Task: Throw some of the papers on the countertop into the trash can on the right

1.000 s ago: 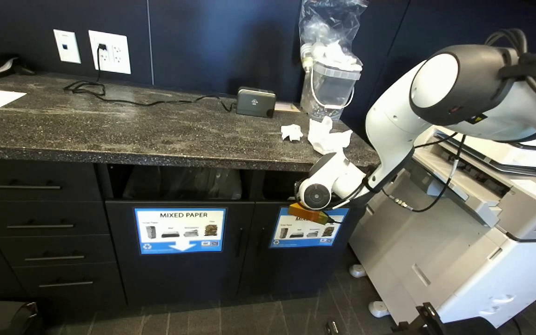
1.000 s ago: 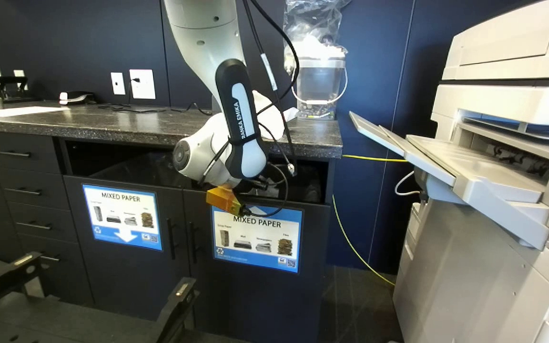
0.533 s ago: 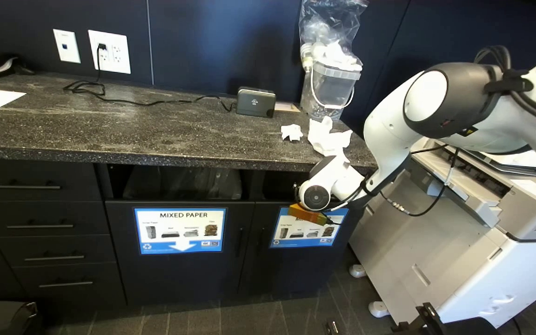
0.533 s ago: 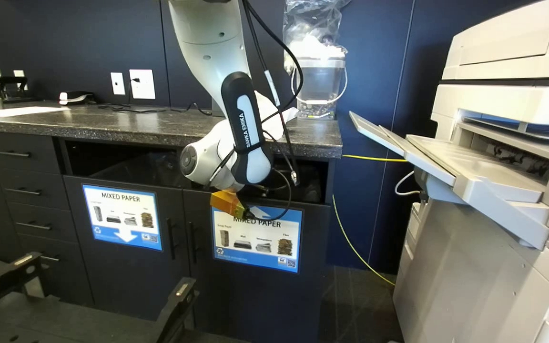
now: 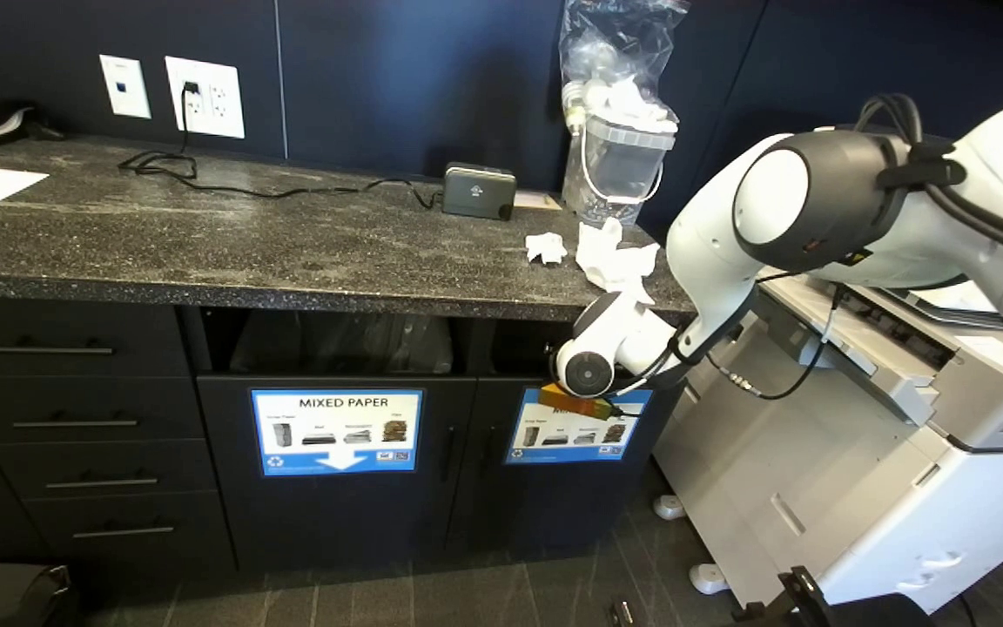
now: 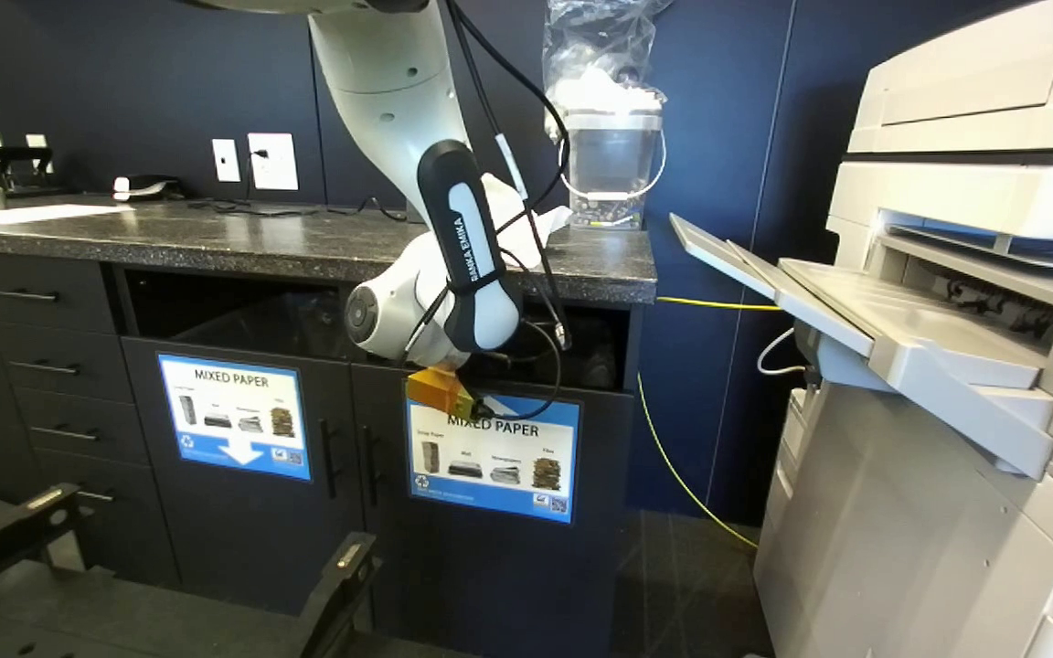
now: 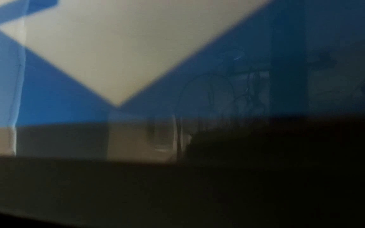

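Observation:
A small crumpled paper [image 5: 546,248] and a larger one [image 5: 613,263] lie at the right end of the dark speckled countertop [image 5: 292,248]. Part of the larger one shows behind the arm in an exterior view [image 6: 554,223]. Below that end is the trash can on the right [image 6: 490,576], a dark cabinet bin with a blue-and-white sign [image 6: 494,466]. My wrist [image 6: 398,311] is at its slot, pointing down and inward. The fingers are hidden there, but they are open and hold no paper. The wrist view shows blurred sign [image 7: 106,57] and darkness.
A similar bin [image 5: 336,514] with its own sign is beside it. A clear bucket [image 5: 619,165], a small dark box [image 5: 479,192] and a cable are at the back of the counter. The white printer [image 6: 910,439] stands to the right, its tray sticking out.
The arm's elbow has swung lower and to the left in an exterior view. The wrist has shifted only slightly at the slot. The papers on the countertop have stayed put.

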`<state>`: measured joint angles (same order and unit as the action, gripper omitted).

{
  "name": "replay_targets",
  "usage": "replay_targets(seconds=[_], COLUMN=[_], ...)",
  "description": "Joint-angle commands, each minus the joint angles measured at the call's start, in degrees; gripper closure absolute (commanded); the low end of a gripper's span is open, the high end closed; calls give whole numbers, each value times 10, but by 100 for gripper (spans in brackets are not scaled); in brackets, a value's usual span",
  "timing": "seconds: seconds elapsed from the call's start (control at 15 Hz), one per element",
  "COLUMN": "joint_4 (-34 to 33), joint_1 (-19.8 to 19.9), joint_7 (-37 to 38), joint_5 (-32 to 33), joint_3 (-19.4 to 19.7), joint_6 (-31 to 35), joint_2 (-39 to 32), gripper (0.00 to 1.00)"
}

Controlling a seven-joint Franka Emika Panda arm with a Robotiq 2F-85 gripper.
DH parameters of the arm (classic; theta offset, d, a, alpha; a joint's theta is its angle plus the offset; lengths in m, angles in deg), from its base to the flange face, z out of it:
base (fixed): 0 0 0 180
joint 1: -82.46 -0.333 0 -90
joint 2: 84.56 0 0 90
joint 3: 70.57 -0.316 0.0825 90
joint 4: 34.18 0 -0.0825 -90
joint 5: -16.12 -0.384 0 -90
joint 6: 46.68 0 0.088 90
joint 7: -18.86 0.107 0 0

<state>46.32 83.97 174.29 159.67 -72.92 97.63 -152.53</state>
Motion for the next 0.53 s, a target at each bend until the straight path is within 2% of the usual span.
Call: replay_targets(seconds=[0.0,0.2,0.47], joint_4=[47,109,225], joint_1=[-48,-87,-109], joint_7=[25,25,24], joint_5=[8,8,9], joint_3=[38,56,38], joint_6=[-22,-53,-150], joint_2=[30,58,109], gripper=[0,1,0])
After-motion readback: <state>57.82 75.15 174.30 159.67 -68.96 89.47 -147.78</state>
